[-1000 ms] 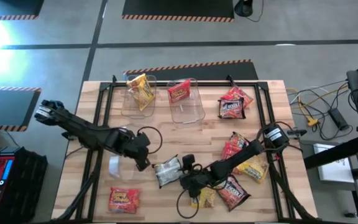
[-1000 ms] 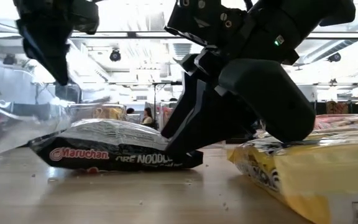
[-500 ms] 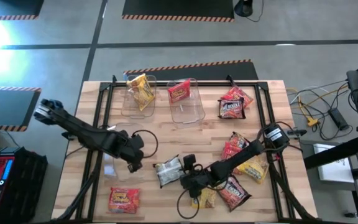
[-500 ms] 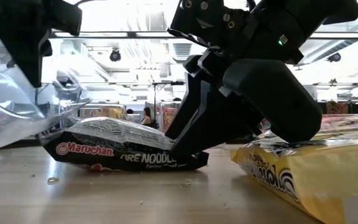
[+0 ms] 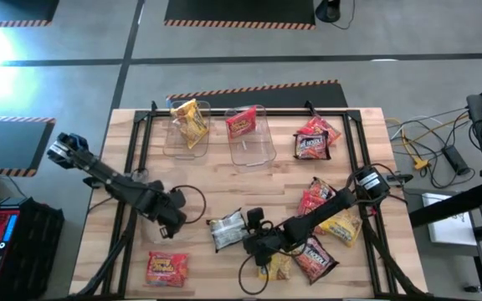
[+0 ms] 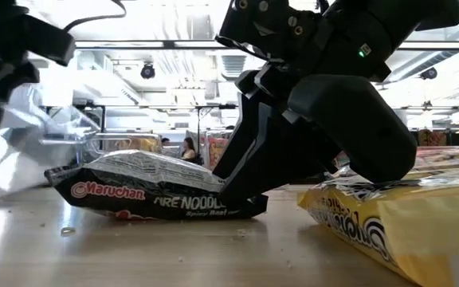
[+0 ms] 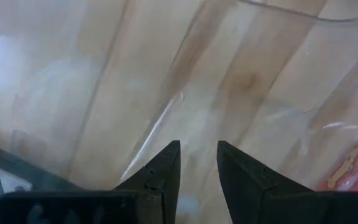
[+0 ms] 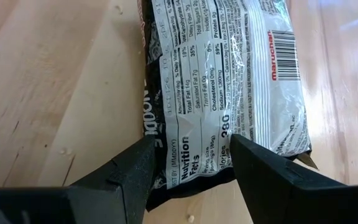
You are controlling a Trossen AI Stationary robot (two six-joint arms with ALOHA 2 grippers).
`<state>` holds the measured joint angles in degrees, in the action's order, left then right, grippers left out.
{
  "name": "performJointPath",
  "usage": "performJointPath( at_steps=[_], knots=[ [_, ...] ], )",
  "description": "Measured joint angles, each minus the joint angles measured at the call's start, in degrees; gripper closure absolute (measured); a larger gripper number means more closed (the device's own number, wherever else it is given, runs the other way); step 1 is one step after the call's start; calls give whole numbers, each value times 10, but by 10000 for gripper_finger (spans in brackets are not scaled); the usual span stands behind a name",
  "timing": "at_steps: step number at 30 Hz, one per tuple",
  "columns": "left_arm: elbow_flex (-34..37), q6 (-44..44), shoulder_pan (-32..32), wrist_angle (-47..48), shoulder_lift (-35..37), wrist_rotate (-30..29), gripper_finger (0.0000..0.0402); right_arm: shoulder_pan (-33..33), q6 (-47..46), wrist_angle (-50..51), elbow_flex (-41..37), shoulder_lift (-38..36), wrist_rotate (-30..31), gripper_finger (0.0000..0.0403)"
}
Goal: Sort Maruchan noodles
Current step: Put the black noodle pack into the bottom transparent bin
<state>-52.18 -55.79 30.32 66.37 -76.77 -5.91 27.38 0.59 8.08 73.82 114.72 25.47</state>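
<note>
A dark-brown noodle packet [image 5: 224, 230], silvery back up, lies flat on the table's near middle. My right gripper [image 8: 191, 149] stands open over that packet's right end [image 6: 241, 206], slanting down from the right. My left gripper [image 5: 170, 224] points straight down left of the packet, part open over a clear plastic bin [image 6: 42, 131] that fills the left wrist view. A red packet [image 5: 166, 267] lies near the front left. Yellow and red packets [image 5: 329, 217] lie under my right arm. My left gripper holds its two fingers a little apart over a thin clear wall of the bin [image 7: 194, 127]. Which part of the bin this wall is, I cannot tell. My right gripper has one fingertip [image 8: 244, 152] over the packet's silvery back and the other [image 8: 143, 155] at its dark side edge. In the low view a finger [image 6: 233, 179] meets the packet's end. The packet stays flat on the table.
Two clear bins stand at the far edge, one [image 5: 176, 144] with a yellow packet, one [image 5: 258, 149] with a red packet. More packets [image 5: 315, 138] lie at the far right. A yellow packet [image 6: 389, 219] lies close by the low camera.
My left gripper has moved toward the table's left and near edges and sunk a little, turning as it went. The clear bin has gone with it, away from the dark packet.
</note>
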Motion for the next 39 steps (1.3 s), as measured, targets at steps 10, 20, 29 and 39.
performJointPath(
  at_steps=[10,20,29,39],
  knots=[
    [10,-30,26,-18,0,-38,314,0,4,0,0,0,0,204],
    [-13,1,26,-113,0,-162,314,0,-11,5,-1,-6,0,204],
    [-29,28,27,-244,-3,-232,313,0,-71,14,-1,-38,-8,204],
    [-33,59,28,-358,-51,-214,286,1,-86,21,0,-7,-23,205]
  ],
)
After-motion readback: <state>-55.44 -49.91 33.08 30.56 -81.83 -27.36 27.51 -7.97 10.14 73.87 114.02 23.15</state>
